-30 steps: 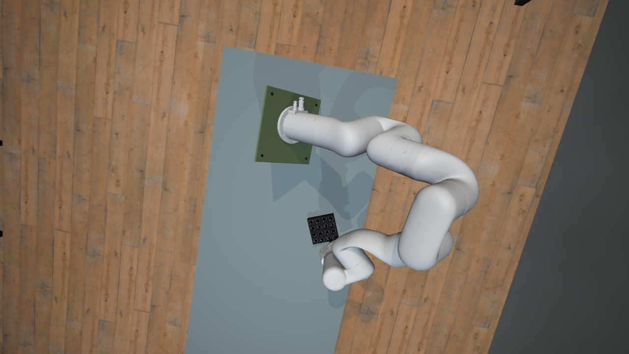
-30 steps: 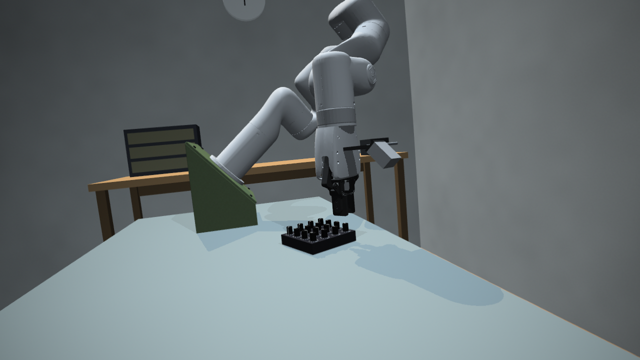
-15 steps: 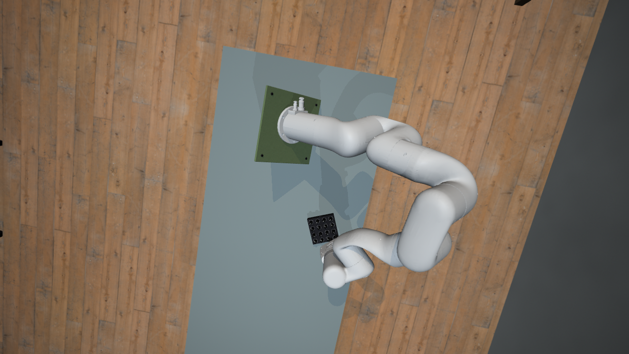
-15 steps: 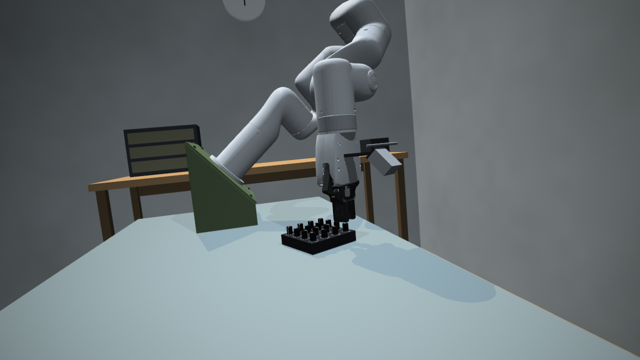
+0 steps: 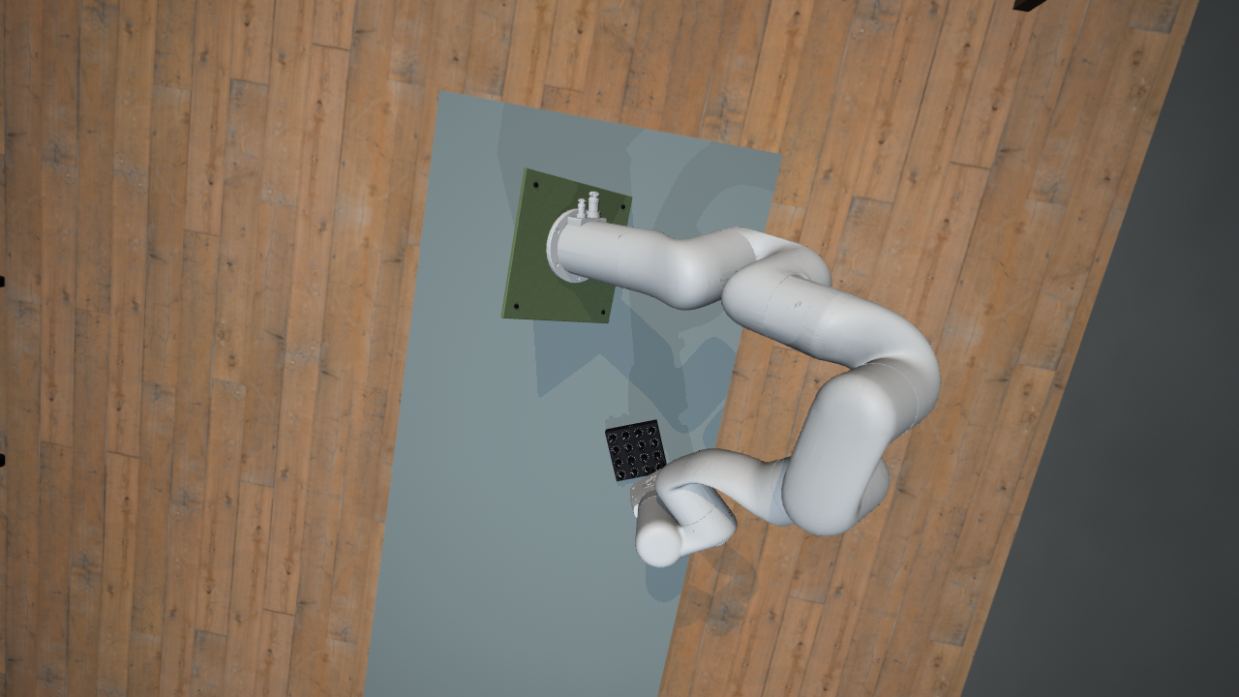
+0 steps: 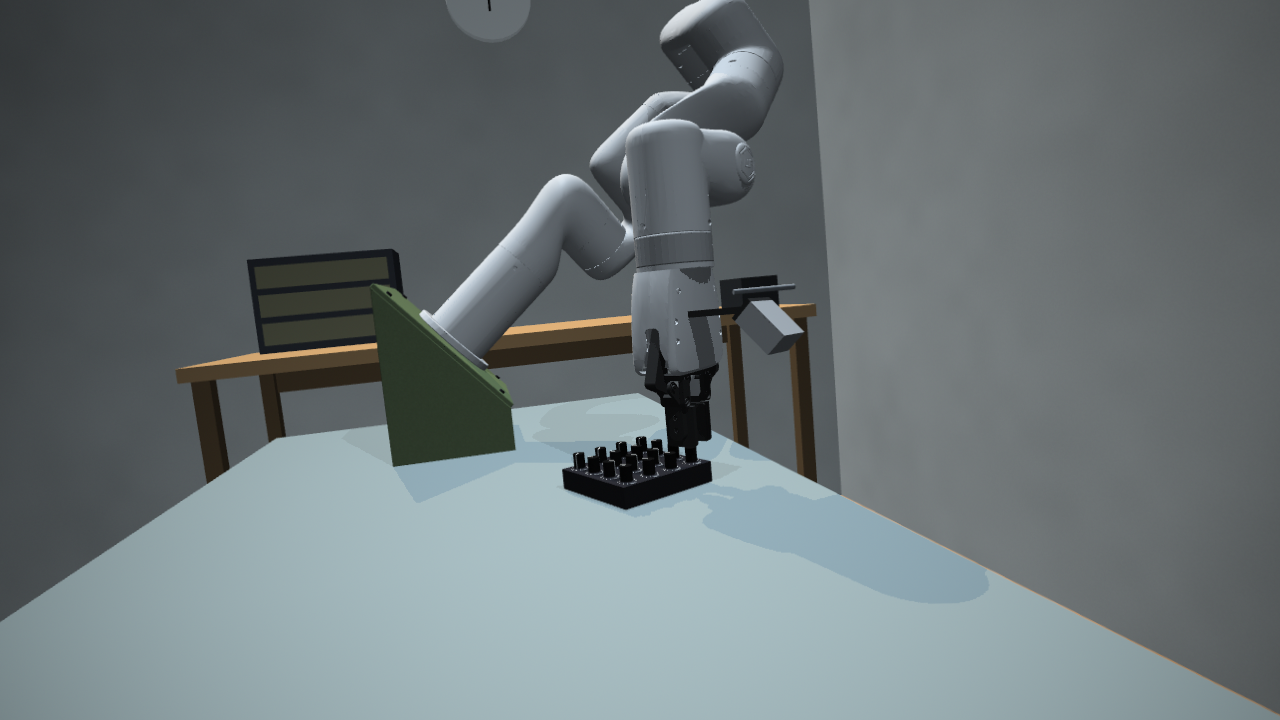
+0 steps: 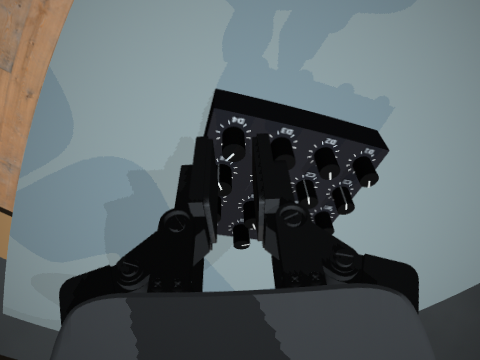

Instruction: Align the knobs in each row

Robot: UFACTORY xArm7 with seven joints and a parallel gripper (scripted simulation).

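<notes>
Knob box flat on the table, inside all visible table edges. In top view: somewhat nearer the right long edge than the left, below the green base and well apart from it. Wide stretch of table between box and left edge, more beyond the box away from the base; narrower strip on the right. White arm out past the right edge over wood floor, then back in over the table. Tightest spot at one box corner, directly under the gripper. Fingers partly open, narrow spacing, nothing clamped; tips down at knob level, either side of knob D4. Slim gaps on both sides of D4 in wrist view; contact at tip level: cannot tell. Knob D3 just outside one finger, close; its line hidden.

Box square, black, low, with four rows of dark upright knobs, white marks and printed names, upside down in wrist view. Line on D4 toward lower left in that view; on D2 and D1 about straight down. On C2 and C1, down and slightly right. Parts of rows A to C behind the fingers; pointing there only partly readable.
</notes>
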